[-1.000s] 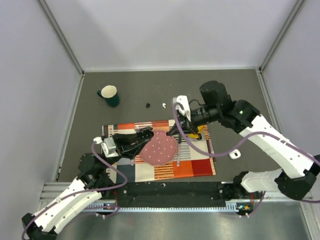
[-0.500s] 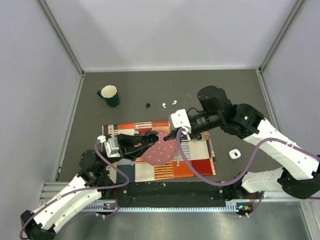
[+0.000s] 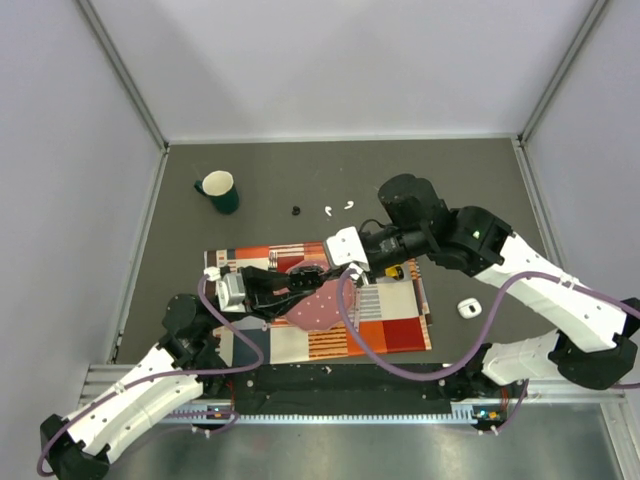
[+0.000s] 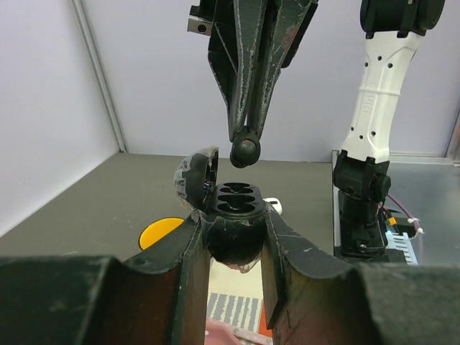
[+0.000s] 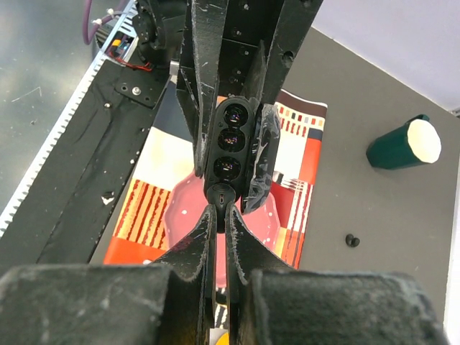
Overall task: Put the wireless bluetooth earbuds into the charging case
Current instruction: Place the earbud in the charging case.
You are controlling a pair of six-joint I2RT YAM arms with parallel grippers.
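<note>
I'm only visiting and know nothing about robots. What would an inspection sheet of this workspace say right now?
Surface: dark grey table; a patterned cloth near the arms, with a pink plate on it.
Job's things: the black case is in the left gripper, one black earbud in the right gripper's tips; the other lies on the bare table beyond the cloth.
Clutter: green mug far left; two white earbuds beyond the cloth, a white case right of it.
Grippers: left gripper shut on an open black case; right gripper shut, its tip just above that case.
Cables: a purple cable loops from each wrist.
Surroundings: pale walls; also a yellow mug and cutlery on the cloth.
</note>
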